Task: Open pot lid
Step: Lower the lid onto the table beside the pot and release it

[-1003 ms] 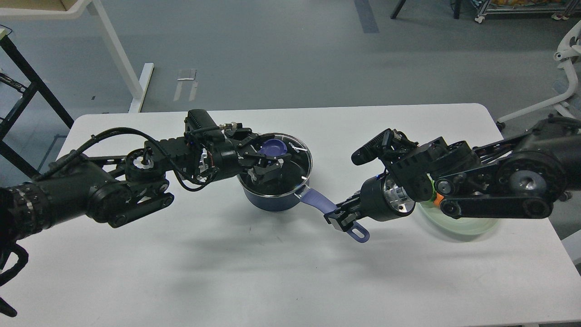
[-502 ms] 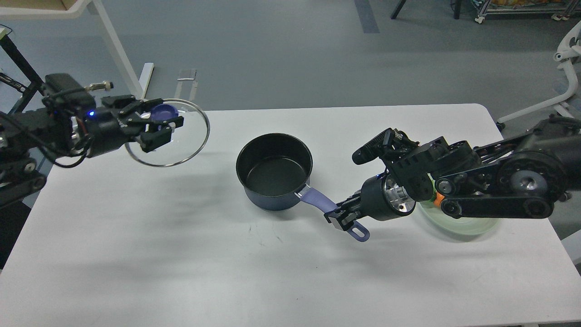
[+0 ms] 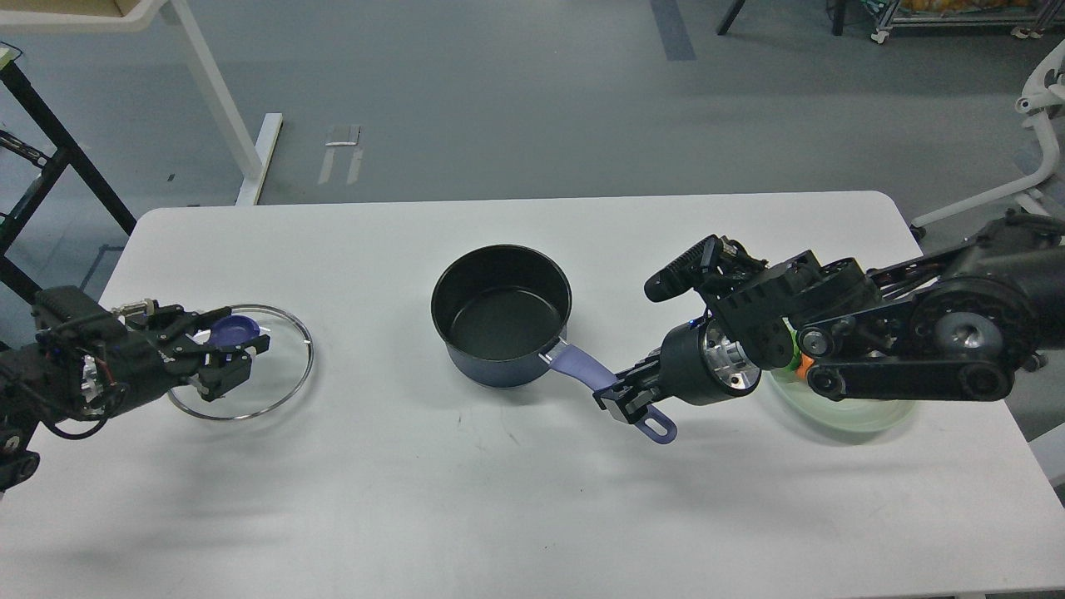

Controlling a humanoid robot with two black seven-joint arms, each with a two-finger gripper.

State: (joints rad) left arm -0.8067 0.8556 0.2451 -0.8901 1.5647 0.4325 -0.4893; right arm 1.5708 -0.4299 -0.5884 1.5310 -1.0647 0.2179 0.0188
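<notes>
The dark blue pot (image 3: 502,312) stands open in the middle of the white table (image 3: 466,499), its black inside empty. Its purple handle (image 3: 578,366) points to the front right. My right gripper (image 3: 622,398) is shut on that handle near its end. The glass lid (image 3: 283,383) with a blue knob (image 3: 235,331) is at the table's left side, low over or on the surface; I cannot tell which. My left gripper (image 3: 237,348) is shut on the knob.
A pale green dish (image 3: 840,412) with something orange (image 3: 804,366) at its rim lies at the right, mostly under my right arm. A white desk leg (image 3: 220,108) and a black frame (image 3: 42,125) stand beyond the table's far left.
My left gripper has lifted the lid off the pot, carried it left, then lowered it towards the table's left side. The right gripper has kept its hold on the handle.
</notes>
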